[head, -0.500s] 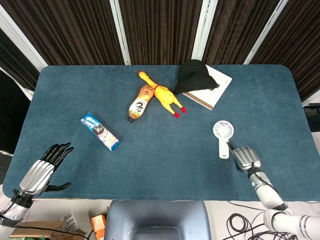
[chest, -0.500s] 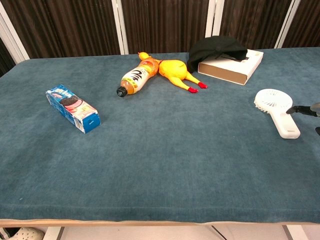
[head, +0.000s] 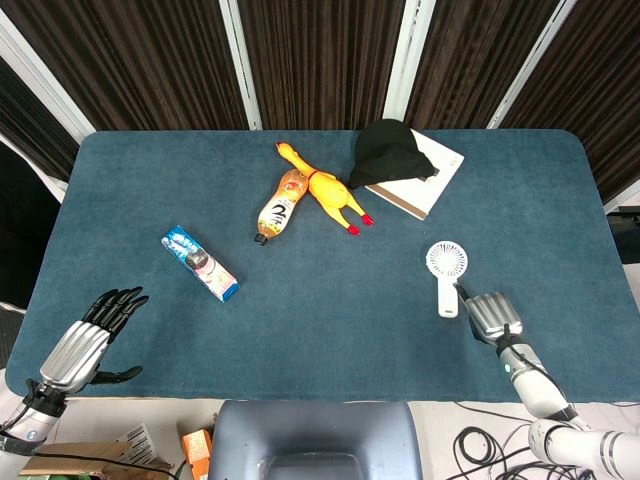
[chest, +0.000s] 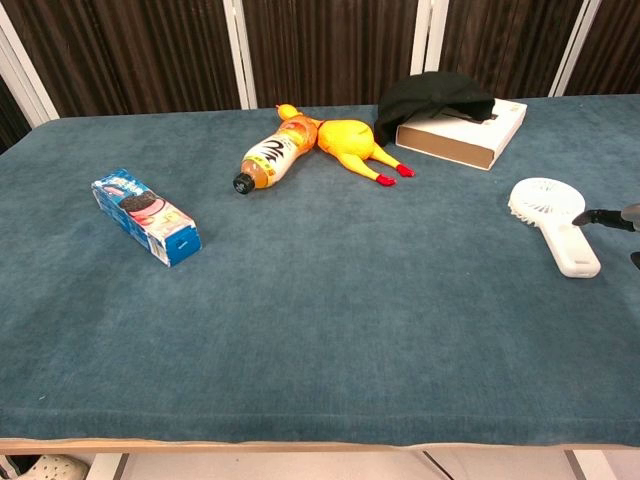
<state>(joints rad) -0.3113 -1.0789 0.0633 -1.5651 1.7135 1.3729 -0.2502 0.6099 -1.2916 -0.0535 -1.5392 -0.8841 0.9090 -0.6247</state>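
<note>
— What does each hand hold or touch?

— Nothing is held. The left hand (head: 88, 340) lies at the near left corner of the blue cloth-covered table (head: 330, 330), fingers extended and empty, touching no item. The right hand (head: 490, 314) lies near the front edge on the right, fingers extended. One dark fingertip (chest: 585, 217) sits just beside the handle of the small white handheld fan (head: 446, 272); whether it touches the handle cannot be told.

— Where does the fan lie?

— Flat on the table, round head away from the robot, handle pointing toward the robot.

— List the other items, largest first.

— A white flat box (head: 420, 173) at the far side, with a black fabric cap (head: 388, 150) lying partly on its left end. Left of that, a yellow rubber chicken with red feet (head: 325, 190). A plastic bottle of orange drink (head: 278, 207) lies on its side touching the chicken, black cap on, pointing toward the robot. A blue rectangular biscuit packet (head: 200, 263) lies well apart on the left; it is the item nearest the left hand.
</note>
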